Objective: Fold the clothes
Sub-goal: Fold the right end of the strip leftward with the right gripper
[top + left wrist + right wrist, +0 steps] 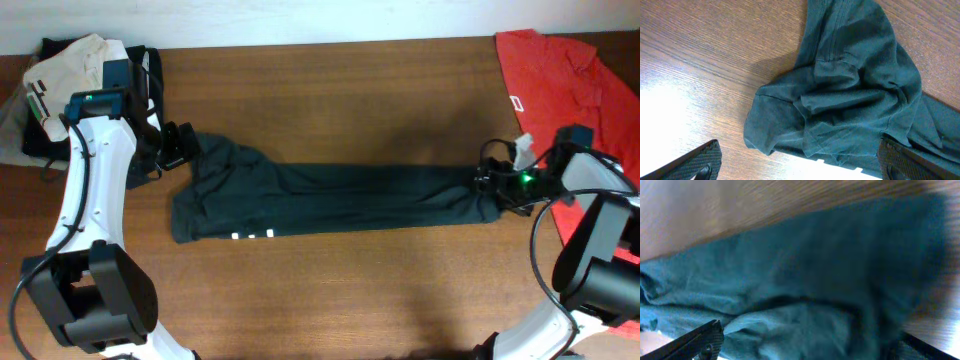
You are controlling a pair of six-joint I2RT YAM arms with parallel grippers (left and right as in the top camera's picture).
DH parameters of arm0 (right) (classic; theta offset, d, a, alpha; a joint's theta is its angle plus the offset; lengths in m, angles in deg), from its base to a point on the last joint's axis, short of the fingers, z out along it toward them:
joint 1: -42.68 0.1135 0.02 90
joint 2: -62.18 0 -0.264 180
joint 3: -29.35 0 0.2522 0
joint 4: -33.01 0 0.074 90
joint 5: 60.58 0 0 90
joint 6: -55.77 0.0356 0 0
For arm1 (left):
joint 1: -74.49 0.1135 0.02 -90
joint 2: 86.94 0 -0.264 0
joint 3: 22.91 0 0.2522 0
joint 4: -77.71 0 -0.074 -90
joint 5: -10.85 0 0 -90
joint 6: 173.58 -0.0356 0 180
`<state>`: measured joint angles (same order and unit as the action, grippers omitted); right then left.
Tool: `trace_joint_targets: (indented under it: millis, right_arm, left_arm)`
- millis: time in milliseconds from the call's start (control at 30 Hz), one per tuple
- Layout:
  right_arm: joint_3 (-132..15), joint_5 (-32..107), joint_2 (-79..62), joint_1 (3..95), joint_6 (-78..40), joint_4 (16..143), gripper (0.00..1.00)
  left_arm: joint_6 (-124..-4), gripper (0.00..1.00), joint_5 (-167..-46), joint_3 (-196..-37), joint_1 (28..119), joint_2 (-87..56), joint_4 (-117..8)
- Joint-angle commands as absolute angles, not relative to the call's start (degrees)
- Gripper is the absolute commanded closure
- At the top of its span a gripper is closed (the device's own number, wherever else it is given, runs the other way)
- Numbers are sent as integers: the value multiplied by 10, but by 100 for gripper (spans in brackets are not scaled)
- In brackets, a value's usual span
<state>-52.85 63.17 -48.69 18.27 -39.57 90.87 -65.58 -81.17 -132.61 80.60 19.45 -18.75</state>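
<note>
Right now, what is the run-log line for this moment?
T-shirt: long band on table | left gripper: open, at one end | right gripper: open, at other end

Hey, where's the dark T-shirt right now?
In the overhead view, the dark T-shirt lies as a long band across the middle of the table, one end by the left fingers, the other by the right fingers.

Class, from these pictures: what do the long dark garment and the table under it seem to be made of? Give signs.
The dark charcoal T-shirt looks like soft, matte knit fabric, perhaps cotton: it drapes in folds and shows stitched hems. The brown table looks like wood or wood-grain laminate: streaked grain, glossy glare.
</note>
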Motion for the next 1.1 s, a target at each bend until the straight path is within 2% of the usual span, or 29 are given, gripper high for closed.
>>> trace_joint_targets:
  millis: [0,33,67,100,167,267,300,400,500,633,733,967,1067]
  right_arm:
    - [-518,633,-508,225,-398,911,1]
    - [-518,632,-508,235,-398,911,3]
    - [-518,632,-508,237,-398,911,12]
    - [-518,628,-508,239,-397,911,24]
    - [-518,598,-508,239,-391,911,56]
    - [-518,581,-508,239,-382,911,80]
    - [-520,581,-508,238,-382,909,96]
    - [-548,564,-505,231,-365,940,96]
    - [-624,557,-458,207,-359,1035,96]
    - [-670,552,-403,233,-359,1091,96]
    - [-665,528,-394,332,-349,1096,96]
    - [-663,445,-403,553,-240,1027,96]
    - [-663,442,-420,586,-228,1013,96]
  left_arm:
    - [-656,1,-820,-1328,805,194,-185]
    - [-656,1,-820,-1328,805,194,-185]
    - [-656,1,-820,-1328,805,194,-185]
    - [-656,1,-820,-1328,805,194,-184]
    - [-656,1,-820,-1328,805,194,-182]
    - [-656,1,-820,-1328,805,194,-183]
    - [-656,1,-820,-1327,805,194,-183]
    - [-656,1,-820,-1327,805,194,-184]
    - [-656,1,-820,-1327,805,194,-184]
    - [-656,1,-820,-1327,805,194,-185]
    - [-656,1,-820,-1327,805,194,-187]
    - [-656,1,-820,-1327,805,194,-188]
    - [-656,1,-820,-1327,805,194,-186]
